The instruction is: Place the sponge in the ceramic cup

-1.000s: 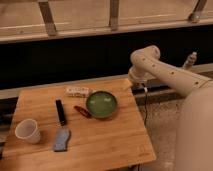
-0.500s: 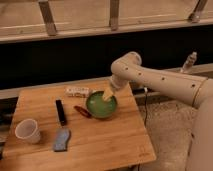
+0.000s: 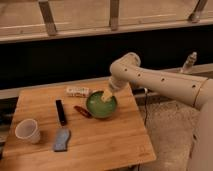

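Observation:
The blue-grey sponge (image 3: 61,140) lies flat near the front left of the wooden table (image 3: 110,140). Just left of it stands the small white ceramic cup (image 3: 28,131), upright and open at the top. My gripper (image 3: 106,96) hangs over the green bowl (image 3: 101,105) in the middle of the table, well to the right of the sponge and the cup. The white arm (image 3: 160,82) reaches in from the right.
A long black bar (image 3: 60,112) lies behind the sponge. A white printed box (image 3: 78,91) sits at the back edge, and a small red object (image 3: 82,111) rests left of the bowl. A dark wall and railing run behind the table.
The arm has swung left from the table's right back corner, and the gripper now sits over the green bowl. Sponge and cup have not moved.

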`<move>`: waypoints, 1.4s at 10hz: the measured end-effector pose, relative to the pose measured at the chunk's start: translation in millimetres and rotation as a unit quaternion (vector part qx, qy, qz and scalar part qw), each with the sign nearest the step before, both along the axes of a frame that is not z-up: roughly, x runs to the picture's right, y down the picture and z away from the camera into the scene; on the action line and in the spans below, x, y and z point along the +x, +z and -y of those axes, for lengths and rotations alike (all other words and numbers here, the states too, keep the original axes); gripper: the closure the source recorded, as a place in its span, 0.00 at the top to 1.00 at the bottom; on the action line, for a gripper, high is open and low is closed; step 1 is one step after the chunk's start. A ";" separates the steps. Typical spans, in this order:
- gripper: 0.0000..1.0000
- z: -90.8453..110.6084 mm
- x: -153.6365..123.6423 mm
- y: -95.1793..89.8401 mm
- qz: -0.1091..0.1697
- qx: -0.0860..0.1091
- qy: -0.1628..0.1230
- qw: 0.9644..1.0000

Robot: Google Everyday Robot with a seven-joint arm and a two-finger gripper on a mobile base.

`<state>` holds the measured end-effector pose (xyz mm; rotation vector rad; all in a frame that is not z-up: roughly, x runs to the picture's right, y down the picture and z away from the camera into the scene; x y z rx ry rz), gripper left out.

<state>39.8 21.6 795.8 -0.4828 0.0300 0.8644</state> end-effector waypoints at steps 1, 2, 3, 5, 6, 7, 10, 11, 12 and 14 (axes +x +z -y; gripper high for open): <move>0.80 -0.2 -0.1 -0.2 0.000 0.000 -0.001 1.000; 0.80 -0.4 -1.2 -2.5 -0.002 0.000 -0.007 1.000; 0.80 -0.3 -8.5 -6.3 0.005 0.003 -0.022 1.000; 0.80 -9.3 -44.9 -27.4 0.037 0.005 -0.062 0.997; 0.80 -17.6 -62.0 -40.5 0.052 0.006 -0.080 0.995; 0.80 -25.6 -78.2 -53.2 0.067 0.007 -0.092 0.994; 0.80 -53.3 -126.2 -91.9 0.114 0.015 -0.114 0.987; 0.80 -54.2 -127.6 -92.8 0.116 0.015 -0.115 0.986; 0.80 -53.9 -127.2 -92.5 0.115 0.016 -0.115 0.986; 0.80 -55.0 -123.0 -89.4 0.112 0.009 -0.117 0.987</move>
